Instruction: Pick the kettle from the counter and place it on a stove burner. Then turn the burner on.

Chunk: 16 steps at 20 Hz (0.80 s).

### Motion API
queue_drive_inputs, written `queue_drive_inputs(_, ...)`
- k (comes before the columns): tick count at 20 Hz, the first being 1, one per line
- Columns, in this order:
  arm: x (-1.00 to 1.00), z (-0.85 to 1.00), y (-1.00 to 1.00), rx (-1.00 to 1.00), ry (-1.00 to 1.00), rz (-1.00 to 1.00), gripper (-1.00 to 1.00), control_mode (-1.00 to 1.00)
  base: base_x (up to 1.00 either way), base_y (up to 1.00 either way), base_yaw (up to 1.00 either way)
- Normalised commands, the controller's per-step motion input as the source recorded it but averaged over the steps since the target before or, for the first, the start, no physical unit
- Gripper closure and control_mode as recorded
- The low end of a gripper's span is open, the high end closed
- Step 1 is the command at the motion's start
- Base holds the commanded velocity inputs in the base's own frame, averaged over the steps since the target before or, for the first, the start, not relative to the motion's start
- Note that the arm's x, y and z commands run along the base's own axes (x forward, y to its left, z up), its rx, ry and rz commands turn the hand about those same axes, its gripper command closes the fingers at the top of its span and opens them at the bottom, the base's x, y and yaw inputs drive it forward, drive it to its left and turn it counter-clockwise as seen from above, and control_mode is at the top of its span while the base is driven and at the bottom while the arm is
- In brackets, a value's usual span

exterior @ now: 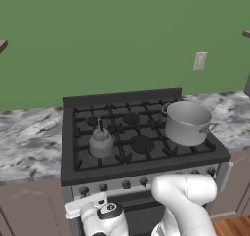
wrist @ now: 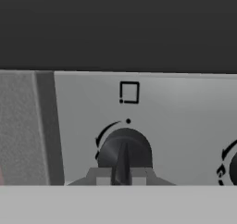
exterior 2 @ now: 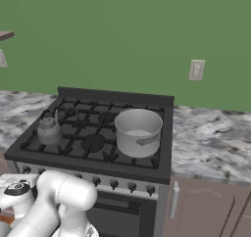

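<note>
A: Where was the kettle point(exterior: 101, 143)?

B: On the stove point(exterior: 146, 159), upright, over the near-left burner point(exterior: 105, 152). From the right base camera it sat at the left side of the grates point(exterior 2: 49, 130), its thin dark handle rising above the lid.

A: Anything in it?

B: I couldn't tell; the lid was on. The pot point(exterior: 187, 123) stood on the right side of the stove, well apart from the kettle, with open top. Its inside looked bare grey metal in both base views point(exterior 2: 138, 131), one handle pointing to the near right.

A: And the claw?

B: Low at the front of the stove, below the cooktop, in front of the left end of the knob row. The hand's white body point(exterior: 100, 213) showed at the bottom of the left base view, nearer than the kettle and lower. In the hand view a black knob point(wrist: 124, 151) sat dead centre on the silver panel point(wrist: 185, 112), with a small square mark point(wrist: 129, 92) and a dot above it. The knob's ridge stood upright.

A: Was it gripping the knob?

B: I couldn't tell. Grey parts framed the base of the knob, but the tips themselves weren't clear, so neither the gap nor any contact could be read.

A: What else was around?

B: Another knob point(wrist: 231, 167) at the right edge of the hand view. Marble counter point(exterior: 29, 142) on both sides of the stove, brown cabinets point(exterior 2: 206, 211) beneath, and an outlet point(exterior: 199, 61) on the green wall point(exterior: 122, 40).
</note>
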Motion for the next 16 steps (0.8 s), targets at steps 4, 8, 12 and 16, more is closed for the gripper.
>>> queue_drive_inputs(4,0.2,-0.02,0.2,-0.08,-0.1,0.05,1.0,-1.0,0.0,0.0,0.0)
queue_drive_inputs(8,0.21,-0.27,0.22,-0.27,-0.18,0.28,1.0,-1.0,0.0,0.0,0.0)
queue_drive_inputs(12,0.21,-0.38,0.16,-0.31,-0.17,0.38,1.0,-1.0,0.0,0.0,0.0)
queue_drive_inputs(16,0.24,-0.66,0.35,-0.39,-0.03,0.41,1.0,-1.0,0.0,0.0,0.0)
